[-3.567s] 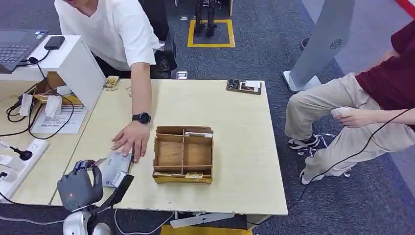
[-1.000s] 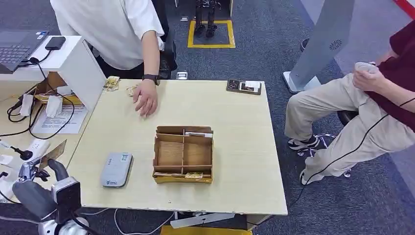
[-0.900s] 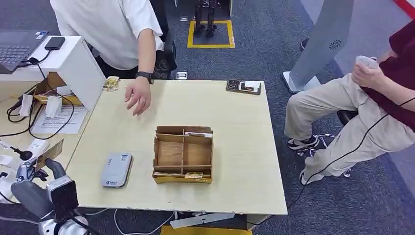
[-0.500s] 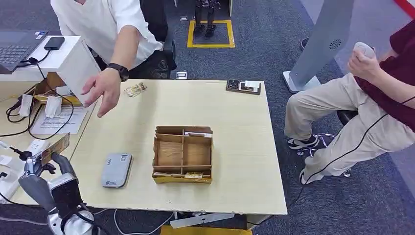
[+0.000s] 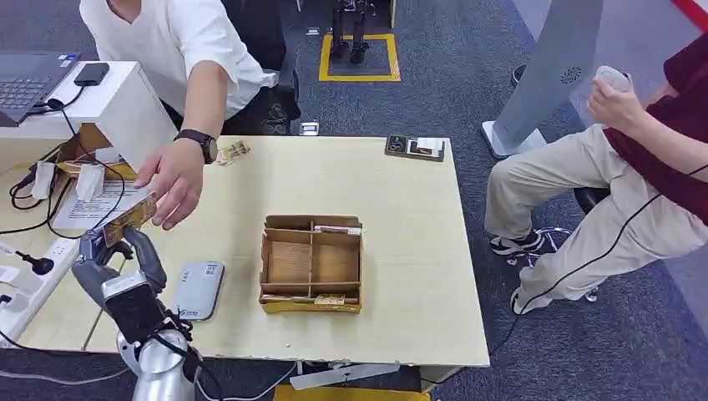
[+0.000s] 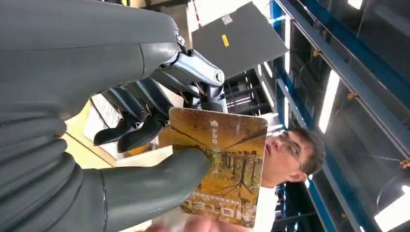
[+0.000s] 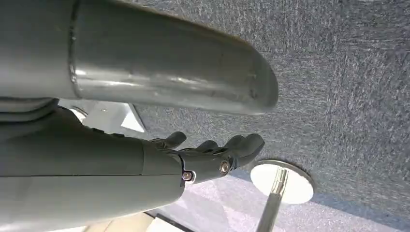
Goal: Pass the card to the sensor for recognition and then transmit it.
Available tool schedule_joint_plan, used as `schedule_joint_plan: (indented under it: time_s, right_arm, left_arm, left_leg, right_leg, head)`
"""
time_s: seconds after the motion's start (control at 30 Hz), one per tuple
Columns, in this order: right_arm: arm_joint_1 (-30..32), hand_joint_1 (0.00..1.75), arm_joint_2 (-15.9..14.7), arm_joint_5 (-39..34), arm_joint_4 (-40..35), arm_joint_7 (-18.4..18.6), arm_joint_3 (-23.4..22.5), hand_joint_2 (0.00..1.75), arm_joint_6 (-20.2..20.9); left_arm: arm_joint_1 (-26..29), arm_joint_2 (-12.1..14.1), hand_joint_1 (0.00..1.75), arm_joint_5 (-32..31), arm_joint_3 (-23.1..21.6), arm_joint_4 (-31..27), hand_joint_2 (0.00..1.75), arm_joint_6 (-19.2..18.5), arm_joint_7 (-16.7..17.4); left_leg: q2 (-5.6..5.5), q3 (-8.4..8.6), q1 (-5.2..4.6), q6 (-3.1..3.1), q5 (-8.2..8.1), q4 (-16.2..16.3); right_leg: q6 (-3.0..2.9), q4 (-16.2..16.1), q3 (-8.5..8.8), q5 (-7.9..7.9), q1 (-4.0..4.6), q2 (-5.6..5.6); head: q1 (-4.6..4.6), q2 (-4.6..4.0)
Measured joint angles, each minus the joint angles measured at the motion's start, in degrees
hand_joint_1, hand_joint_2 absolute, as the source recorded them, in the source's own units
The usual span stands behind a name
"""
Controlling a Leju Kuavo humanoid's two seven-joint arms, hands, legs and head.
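At far left of the pale wood-grain surface [image 5: 401,251], the left robot hand [image 5: 113,259] is raised, thumb and dark fingers pinching a flat rectangular card [image 5: 129,221] printed in amber with tree shapes; in the left wrist view the card [image 6: 222,164] is glossy, thick grey thumb pressed on its face. A person's hand [image 5: 171,180] touches the card's far edge. Just right lies a rounded grey plastic sensor [image 5: 199,289], then a partitioned cardboard box [image 5: 312,264]. The right robot hand [image 7: 212,157] hangs over blue-grey carpet, fingers loosely curled, holding nothing.
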Motion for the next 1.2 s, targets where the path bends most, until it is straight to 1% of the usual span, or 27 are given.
schedule_joint_plan:
  time_s: [0.23,0.27,0.4,0.43,0.47,0.5,0.6,0.73,0.87,1.1,1.2]
  right_arm:
    - [-0.1,0.00,0.0,0.2,0.0,0.0,0.1,0.00,0.0]
    - [-0.1,0.00,0.0,0.2,0.0,0.0,0.1,0.00,0.0]
    - [-0.3,0.00,0.0,0.3,0.0,0.1,0.1,0.00,0.0]
    - [-0.3,0.00,0.0,0.3,0.0,0.1,0.2,0.00,0.0]
    - [-0.3,0.00,0.0,0.3,0.0,0.1,0.2,0.00,0.0]
    - [-0.3,0.00,0.0,0.3,0.0,0.1,0.2,0.00,0.0]
    - [-0.3,0.00,0.0,0.2,0.0,0.2,0.3,0.00,0.0]
    - [-0.3,0.00,0.0,-0.1,0.0,0.3,0.5,0.00,0.0]
    - [-0.3,0.00,0.0,-0.3,0.0,0.4,0.6,0.00,0.0]
    - [-0.3,0.00,0.0,-0.7,-0.1,0.3,0.7,0.00,0.0]
    - [-0.2,0.00,0.0,-1.2,-0.4,0.1,0.7,0.00,0.0]
  left_arm:
    - [-1.2,0.0,1.75,2.0,-1.0,1.2,1.75,0.0,0.6]
    - [-1.4,0.0,1.75,1.7,-1.1,1.4,1.75,0.0,0.6]
    - [-2.5,-0.1,1.75,-2.6,-1.1,2.7,1.75,0.0,0.0]
    - [-2.8,-0.1,1.57,-3.1,-1.1,3.0,1.75,0.0,0.0]
    - [-3.0,-0.1,0.12,-3.7,-1.1,3.3,1.75,0.0,0.0]
    - [-3.2,-0.2,0.00,-4.4,-1.1,3.7,1.75,0.0,0.0]
    - [-3.4,-0.3,0.00,-6.9,-1.1,4.5,1.75,0.0,0.0]
    - [-3.5,-0.3,0.00,-7.5,-1.1,5.2,1.75,0.0,0.0]
    - [-3.5,-0.3,0.00,-5.0,-1.1,5.3,1.75,0.0,0.0]
    - [-3.5,-0.4,0.00,-4.2,-1.9,4.3,1.75,0.0,0.2]
    - [-3.5,-0.5,0.00,-2.3,-2.5,3.8,1.75,0.0,0.7]
  left_leg:
    - [0.00,-0.02,0.00,0.00,0.00,0.0]
    - [0.00,-0.02,0.00,0.00,0.00,0.0]
    - [0.00,-0.02,0.00,0.00,0.00,0.0]
    - [0.00,-0.02,0.00,0.00,0.00,0.0]
    - [0.00,-0.02,0.00,0.00,0.00,0.0]
    - [0.00,-0.02,0.00,0.00,0.00,0.0]
    - [0.00,-0.03,0.00,0.00,0.00,0.0]
    - [0.00,-0.03,0.00,0.00,0.00,0.0]
    - [0.00,-0.03,0.00,0.00,0.00,0.0]
    - [-0.01,-0.04,0.00,0.00,0.00,0.0]
    - [-0.03,-0.05,0.00,0.00,0.00,0.0]
  right_leg:
    - [0.00,0.0,0.00,0.00,0.00,-0.01]
    - [0.00,0.0,0.00,0.00,0.00,-0.01]
    - [0.00,0.0,0.00,0.00,0.00,-0.01]
    - [0.00,0.0,0.01,0.00,0.00,0.00]
    - [0.00,0.0,0.00,0.00,0.00,-0.01]
    - [0.00,0.0,0.00,0.00,0.00,0.00]
    - [0.00,0.0,0.00,0.00,0.00,-0.01]
    - [0.00,0.0,0.00,0.00,0.00,-0.01]
    - [0.00,0.0,0.00,0.00,0.00,-0.01]
    - [0.00,0.0,0.02,0.00,0.00,-0.02]
    - [0.00,0.0,0.02,0.00,0.00,-0.04]
  head:
    - [-0.02,0.00]
    - [0.00,0.00]
    - [0.00,0.00]
    - [0.00,0.00]
    - [0.00,0.00]
    - [0.00,0.00]
    - [0.00,-0.02]
    - [0.00,-0.02]
    - [0.00,0.00]
    - [-0.02,0.00]
    - [-0.02,0.00]
